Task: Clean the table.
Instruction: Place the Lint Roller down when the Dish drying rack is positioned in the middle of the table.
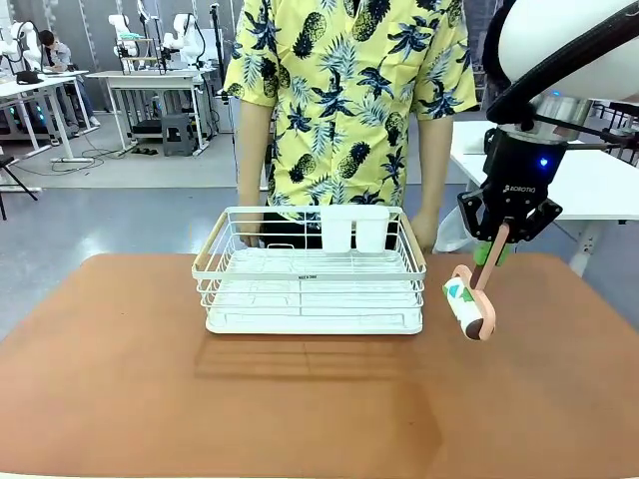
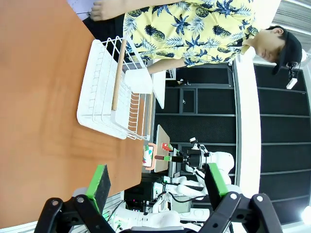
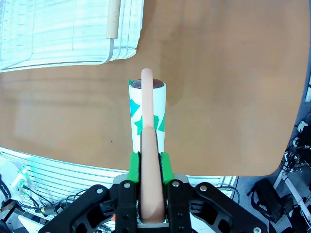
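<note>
1. One lint roller [image 1: 469, 308] hangs from the right gripper [image 1: 496, 246], whose pads are clamped on its pink handle, drum pointing down. Likely this keeps the sticky drum ready to meet the table [image 1: 300, 399], which lies just below it.
2. Left gripper [image 2: 158, 187]: fingers apart, holding nothing, table beneath.
3. Beside the roller and ahead of both grippers, the white wire dish rack [image 1: 310, 269] sits on the table; only its white cup holder is seen inside.

The table [image 1: 150, 399] is cut off at the bottom and both sides of the front view. The lint roller [image 3: 147, 114] handle's upper end is held between the right gripper's [image 3: 149, 167] pads, tbh.
</note>
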